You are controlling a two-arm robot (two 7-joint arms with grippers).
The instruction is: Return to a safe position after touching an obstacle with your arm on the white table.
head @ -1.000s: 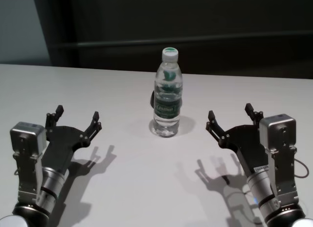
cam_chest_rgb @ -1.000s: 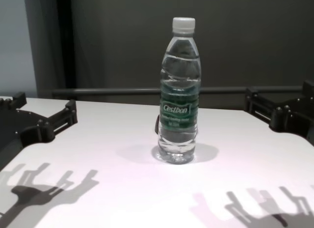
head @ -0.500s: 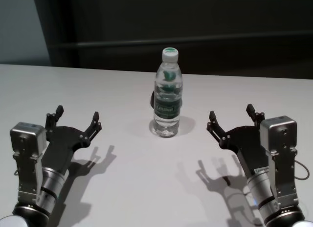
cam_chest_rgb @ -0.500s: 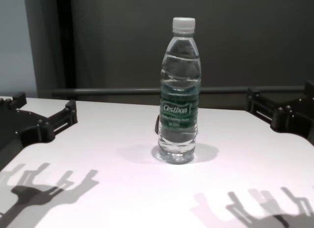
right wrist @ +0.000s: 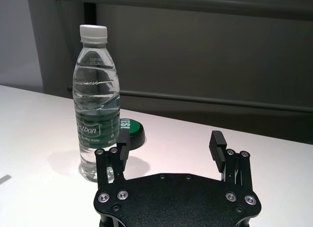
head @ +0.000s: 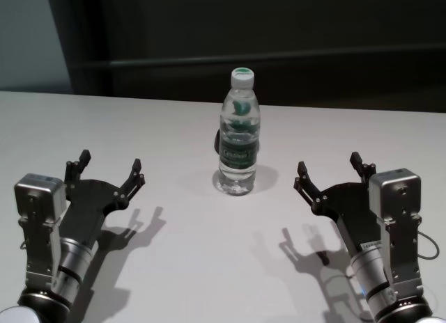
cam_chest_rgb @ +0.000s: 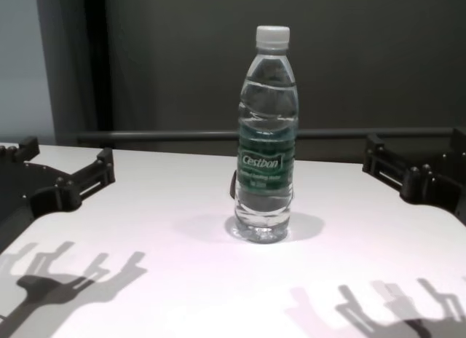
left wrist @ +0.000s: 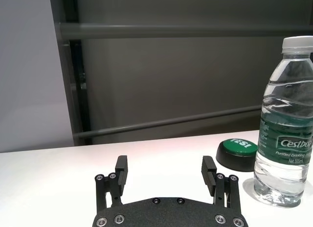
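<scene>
The right gripper (head: 332,171) is easing back toward the robot and a touch lower than a second ago, fingers spread wide and carrying nothing. I'm reading that as the retreat under way: it's pulling clear of the bottle (head: 239,134), with open tabletop between them. The bottle isn't budging; it's standing upright in the middle of the white table (head: 188,260), cap on, between the two arms and a little beyond them. The left gripper (head: 109,167) is sitting parked on its own side, fingers also splayed and empty, well apart from the bottle. Counting up: one bottle, two grippers, one table, and one green button (left wrist: 238,152) just behind the bottle, showing in both wrist views.
</scene>
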